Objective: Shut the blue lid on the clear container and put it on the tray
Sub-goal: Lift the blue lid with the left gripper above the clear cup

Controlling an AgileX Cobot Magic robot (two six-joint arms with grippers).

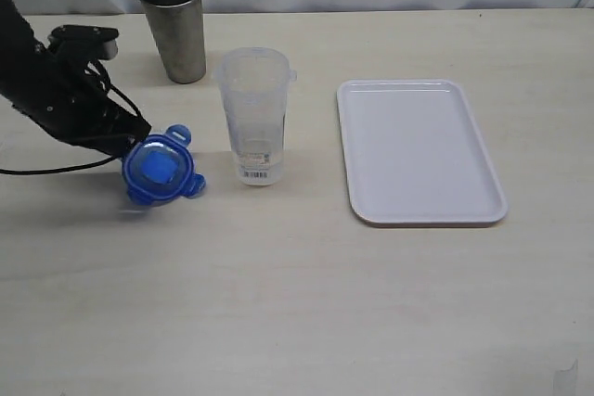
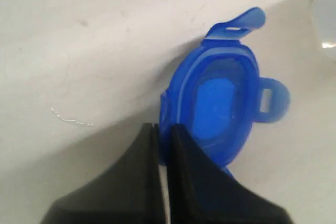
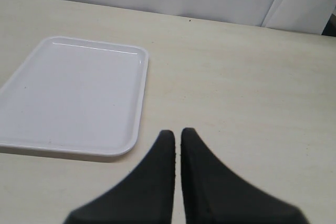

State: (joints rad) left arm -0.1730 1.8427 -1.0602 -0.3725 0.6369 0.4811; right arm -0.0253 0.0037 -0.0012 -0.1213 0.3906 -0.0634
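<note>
Your blue lid (image 1: 160, 169) is off the clear container (image 1: 252, 118) and sits just to that container's left in the exterior view, near it but not touching. The lid is tilted, with its lighter square centre facing up and outward and its flaps sticking out around the rim. Whether its lower edge rests on the tabletop (image 1: 297, 303) you cannot tell.

Your left pincer (image 2: 163, 129) is clamped down on the lid's rim, jaws nearly together with only the thin plastic edge between them. The container stands upright and open-topped, its barcode label low on the side.

To its right, well apart, the white tray (image 1: 422, 150) lies flat with nothing on it. Behind the container and a little to the left stands a grey metal cup (image 1: 173, 25), upright.

Your right pincer (image 3: 177, 135) hangs above bare tabletop beside the tray's corner, jaws drawn together to a narrow slit and holding nothing.
</note>
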